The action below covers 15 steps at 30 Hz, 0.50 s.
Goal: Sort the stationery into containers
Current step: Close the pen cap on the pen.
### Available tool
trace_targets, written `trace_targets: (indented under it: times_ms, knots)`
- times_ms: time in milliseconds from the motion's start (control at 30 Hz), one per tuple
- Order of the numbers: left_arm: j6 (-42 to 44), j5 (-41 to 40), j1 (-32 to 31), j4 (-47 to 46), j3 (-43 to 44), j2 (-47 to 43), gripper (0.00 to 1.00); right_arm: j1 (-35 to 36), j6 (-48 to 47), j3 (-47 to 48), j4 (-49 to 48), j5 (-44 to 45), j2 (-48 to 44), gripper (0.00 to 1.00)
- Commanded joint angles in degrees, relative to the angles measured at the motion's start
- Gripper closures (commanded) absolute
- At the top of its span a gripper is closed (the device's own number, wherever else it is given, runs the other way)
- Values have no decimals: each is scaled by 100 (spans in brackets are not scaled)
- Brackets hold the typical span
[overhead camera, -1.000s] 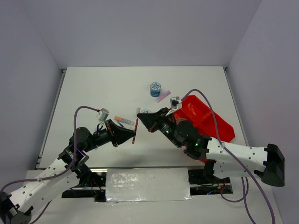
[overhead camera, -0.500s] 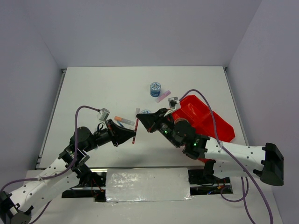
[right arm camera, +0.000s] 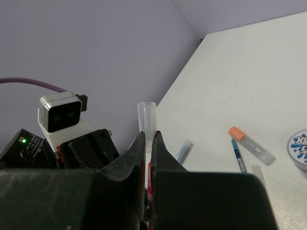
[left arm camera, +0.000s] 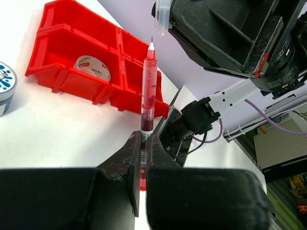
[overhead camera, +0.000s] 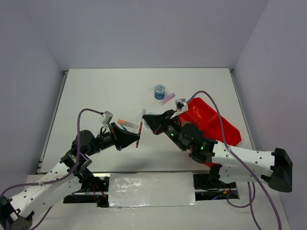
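Arms angled inward over the tabletop (overhead camera: pixel 105 91), their tips nearly meeting just left of the red tray (overhead camera: pixel 225 130). I read the left arm (overhead camera: pixel 96 141) as raised and outstretched, jaws clamped on the red pen (left arm camera: pixel 148 91). The right arm (overhead camera: pixel 192 136) reaches out from the tray's near side, jaws pinched on a clear cap (right arm camera: pixel 147 115) just off the pen tip. An orange-capped marker and a blue pen lie left of the tray. A blue-white roll (overhead camera: pixel 159 91) and pink stick (overhead camera: pixel 167 99) lie beyond its far-left corner.

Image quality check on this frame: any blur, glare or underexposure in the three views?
Top external: even, soft light, faint shadows. Left wrist: the red pen is sharp, but the left gripper below it is near-black with little detail. Right wrist: the right gripper is likewise dark; the clear cap it holds reads faintly against the wall.
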State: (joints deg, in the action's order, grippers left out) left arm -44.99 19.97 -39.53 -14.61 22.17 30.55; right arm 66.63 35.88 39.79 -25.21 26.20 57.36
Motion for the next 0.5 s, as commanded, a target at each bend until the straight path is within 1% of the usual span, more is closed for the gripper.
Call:
trace_targets:
  times_ms: [0,467]
  knots:
    - [69,95,-20,-358,121,-5,100,-36,-125,143,-45,88,-120,100]
    - [96,16,-20,-297,147,-93,100,-45,51,38,-159,-106,108,100]
